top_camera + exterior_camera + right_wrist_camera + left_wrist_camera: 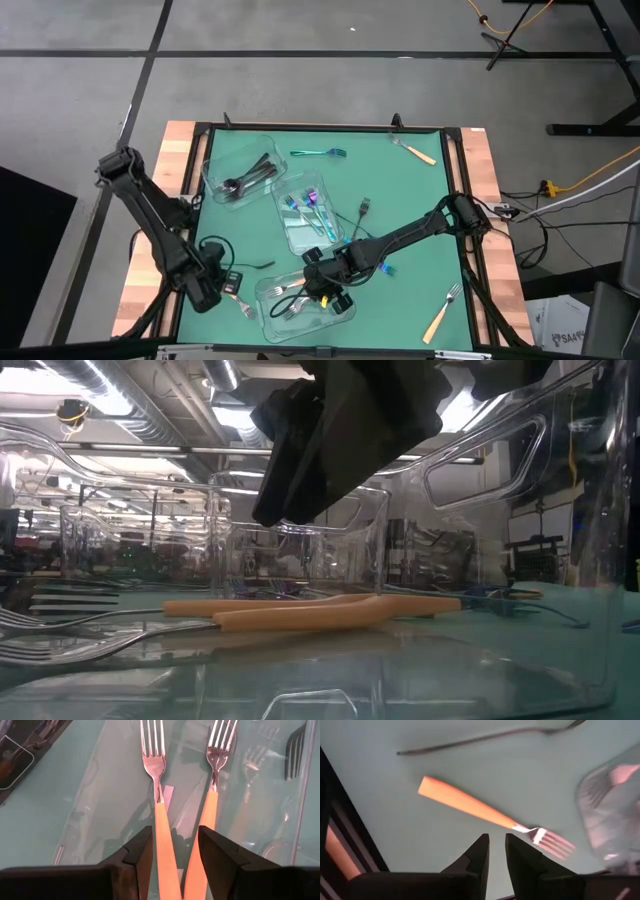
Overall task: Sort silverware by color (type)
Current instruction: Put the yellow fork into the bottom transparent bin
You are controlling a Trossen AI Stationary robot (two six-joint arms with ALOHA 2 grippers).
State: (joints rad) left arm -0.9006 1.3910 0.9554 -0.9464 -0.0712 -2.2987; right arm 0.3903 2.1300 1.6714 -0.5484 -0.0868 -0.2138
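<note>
My right gripper (328,293) (175,852) hangs open over the near clear container (268,310). Two orange-handled silver forks (162,825) (300,615) lie flat on that container's floor, side by side below the gap between the fingers. The low view shows the gripper (330,450) clear above them. My left gripper (218,290) (496,855) is shut to a narrow slit near the table's near-left corner. It points at another orange-handled fork (470,807) (241,303) lying on the green mat just ahead of it and touches nothing.
A far-left container (240,178) holds black utensils and a middle container (305,215) holds iridescent ones. Loose on the mat lie a teal fork (318,153), orange-handled forks (415,150) (443,312), a black fork (363,208) and a thin black utensil (262,266) (470,740).
</note>
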